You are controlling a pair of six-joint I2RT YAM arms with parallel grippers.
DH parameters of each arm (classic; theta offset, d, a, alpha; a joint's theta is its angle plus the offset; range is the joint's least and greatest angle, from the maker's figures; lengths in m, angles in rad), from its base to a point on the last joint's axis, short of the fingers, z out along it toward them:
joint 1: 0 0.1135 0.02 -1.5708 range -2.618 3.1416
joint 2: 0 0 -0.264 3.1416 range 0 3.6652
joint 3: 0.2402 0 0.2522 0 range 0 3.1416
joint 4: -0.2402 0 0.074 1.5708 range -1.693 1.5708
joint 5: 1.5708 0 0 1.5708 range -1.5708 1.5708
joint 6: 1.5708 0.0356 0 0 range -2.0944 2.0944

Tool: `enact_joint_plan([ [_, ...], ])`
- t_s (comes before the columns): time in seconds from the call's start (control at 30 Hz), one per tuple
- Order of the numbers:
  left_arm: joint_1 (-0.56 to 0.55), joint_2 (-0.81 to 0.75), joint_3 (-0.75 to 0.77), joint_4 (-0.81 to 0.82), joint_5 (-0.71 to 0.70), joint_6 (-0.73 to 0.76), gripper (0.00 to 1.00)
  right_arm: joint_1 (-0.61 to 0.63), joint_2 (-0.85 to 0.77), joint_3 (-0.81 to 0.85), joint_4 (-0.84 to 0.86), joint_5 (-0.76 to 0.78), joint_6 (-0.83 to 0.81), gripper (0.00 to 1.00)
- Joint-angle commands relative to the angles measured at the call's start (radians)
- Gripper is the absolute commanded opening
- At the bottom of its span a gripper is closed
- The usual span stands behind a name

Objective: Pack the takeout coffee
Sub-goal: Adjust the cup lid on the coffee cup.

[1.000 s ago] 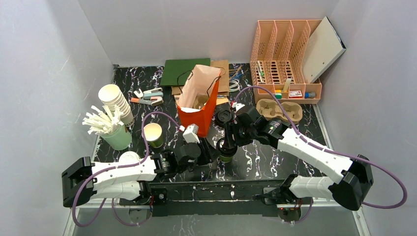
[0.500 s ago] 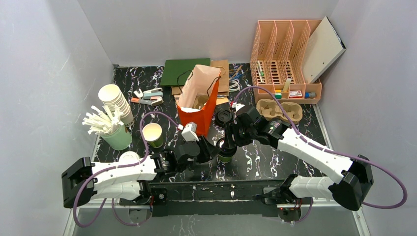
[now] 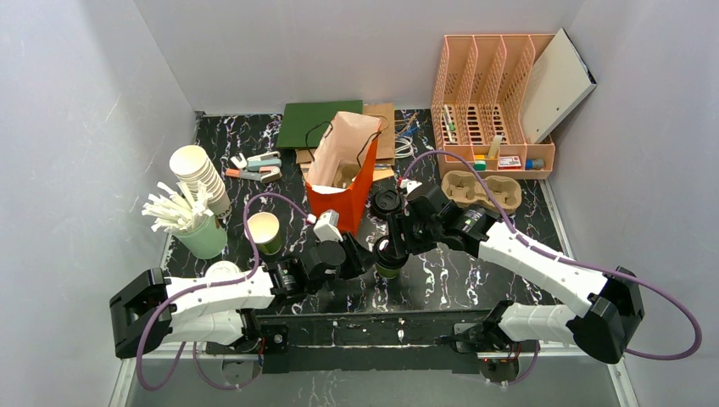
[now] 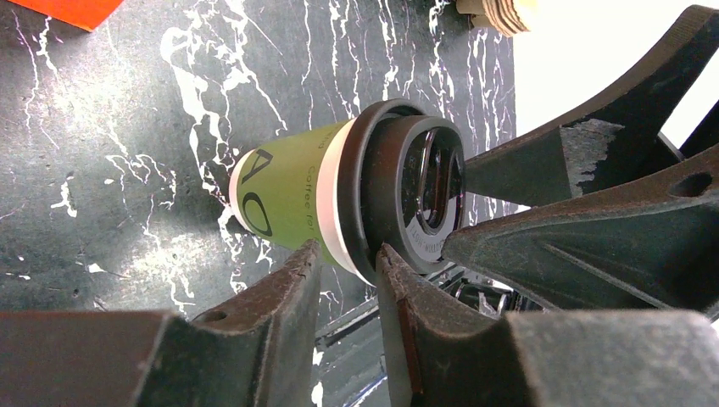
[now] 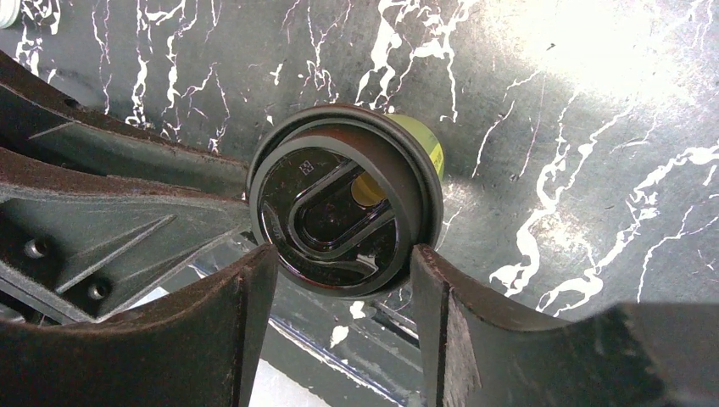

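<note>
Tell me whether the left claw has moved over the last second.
Yes, slightly. The left claw has crept right, toward the takeout coffee, and a little nearer the base of the orange bag, which stays put.

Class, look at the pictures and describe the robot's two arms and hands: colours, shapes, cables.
Both the left arm and right arm have white shells on black joints, with a purple cable looping along each. The left hand and right hand are black, with dark, wedge-shaped, scuffed fingers.
</note>
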Motion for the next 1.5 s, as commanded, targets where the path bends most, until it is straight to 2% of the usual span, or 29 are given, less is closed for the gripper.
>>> enact_joint_plan([
  [0.0, 0.013, 0.014, -0.022, 0.014, -0.012, 0.0, 0.27, 0.004, -0.01, 0.001, 0.015, -0.015, -0.005, 0.66],
  [0.53, 0.019, 0.061, -0.038, 0.0, -0.008, -0.006, 0.09, 0.005, 0.02, 0.036, -0.011, 0.008, -0.022, 0.69],
  [0.7, 0.021, 0.069, -0.037, -0.004, -0.004, -0.004, 0.08, 0.005, 0.022, 0.042, -0.016, 0.019, -0.02, 0.73],
  [1.13, 0.021, 0.075, 0.05, -0.094, -0.011, 0.045, 0.1, 0.004, 0.008, 0.087, -0.069, 0.136, -0.02, 0.74],
  [1.47, 0.021, 0.097, 0.133, -0.093, 0.029, 0.098, 0.13, -0.011, -0.006, 0.047, -0.079, 0.136, -0.01, 0.62],
])
